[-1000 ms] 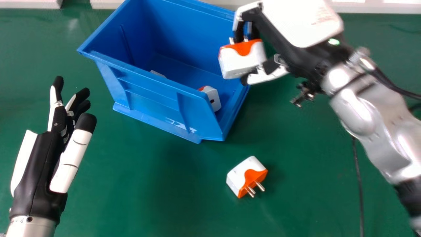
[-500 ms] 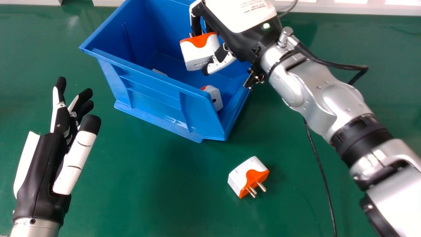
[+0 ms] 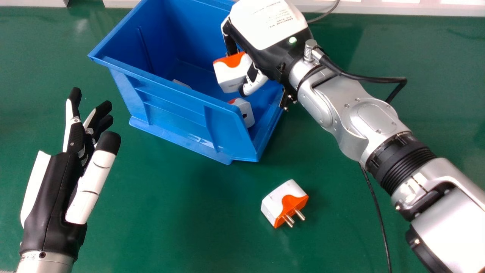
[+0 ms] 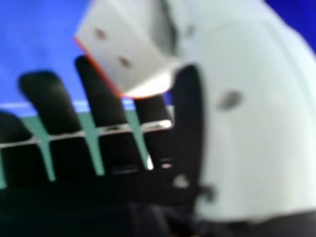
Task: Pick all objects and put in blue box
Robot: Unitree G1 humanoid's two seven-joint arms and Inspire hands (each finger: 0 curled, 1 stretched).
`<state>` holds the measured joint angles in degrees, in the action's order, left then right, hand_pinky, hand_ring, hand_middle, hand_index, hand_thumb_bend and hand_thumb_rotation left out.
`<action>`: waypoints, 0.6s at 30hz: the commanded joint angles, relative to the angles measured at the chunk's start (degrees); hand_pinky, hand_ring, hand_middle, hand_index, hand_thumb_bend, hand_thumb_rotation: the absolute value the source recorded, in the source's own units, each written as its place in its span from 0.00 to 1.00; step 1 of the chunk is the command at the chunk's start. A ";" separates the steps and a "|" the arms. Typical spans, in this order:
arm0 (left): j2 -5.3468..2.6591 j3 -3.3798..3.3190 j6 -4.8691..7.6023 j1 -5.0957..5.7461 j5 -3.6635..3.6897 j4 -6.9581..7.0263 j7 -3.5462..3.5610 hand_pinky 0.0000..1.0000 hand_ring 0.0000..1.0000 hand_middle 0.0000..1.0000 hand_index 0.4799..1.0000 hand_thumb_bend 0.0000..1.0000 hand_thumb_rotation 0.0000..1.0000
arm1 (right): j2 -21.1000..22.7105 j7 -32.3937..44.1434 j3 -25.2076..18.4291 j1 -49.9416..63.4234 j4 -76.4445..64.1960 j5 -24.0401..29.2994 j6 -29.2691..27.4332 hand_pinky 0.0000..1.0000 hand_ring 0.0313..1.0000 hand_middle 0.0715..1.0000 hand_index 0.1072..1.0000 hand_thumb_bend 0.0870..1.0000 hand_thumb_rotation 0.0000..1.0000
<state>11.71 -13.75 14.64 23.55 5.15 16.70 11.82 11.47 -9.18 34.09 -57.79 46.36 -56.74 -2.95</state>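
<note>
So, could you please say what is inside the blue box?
One adapter and, farther left, a sliver of something white; the near wall hides the rest of both. The right hand, holding another adapter, covers part of the interior.

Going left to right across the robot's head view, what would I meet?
Black and white left hand, open-topped blue plastic box, white and orange plug adapter with metal pins on the green table, silver right forearm.

Head cam faces fwd/down, R cam's v. close, both catch box [image 3: 178, 113].
</note>
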 commanded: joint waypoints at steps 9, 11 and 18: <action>-0.07 0.07 -0.27 -0.23 -0.51 1.52 -0.66 0.89 0.95 0.96 0.90 0.77 0.90 | 1.88 -1.49 1.30 -0.54 -4.30 -1.10 0.95 0.93 1.00 1.00 1.00 0.55 0.72; 0.08 0.03 -1.06 -0.13 -1.90 2.18 -1.35 0.89 0.95 0.96 0.90 0.77 0.90 | 2.96 -1.18 1.06 0.07 -5.86 -1.01 0.72 0.93 1.00 1.00 1.00 0.55 0.73; -0.10 0.01 -5.22 1.23 -7.99 6.29 -4.35 0.87 0.94 0.94 0.85 0.85 0.93 | 9.78 1.50 -1.31 6.32 -18.16 -0.19 -0.31 0.94 1.00 1.00 1.00 0.51 0.74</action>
<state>11.72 -13.68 9.56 24.33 -2.32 21.07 8.18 19.53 -7.93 34.34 -52.12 31.35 -57.66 -3.02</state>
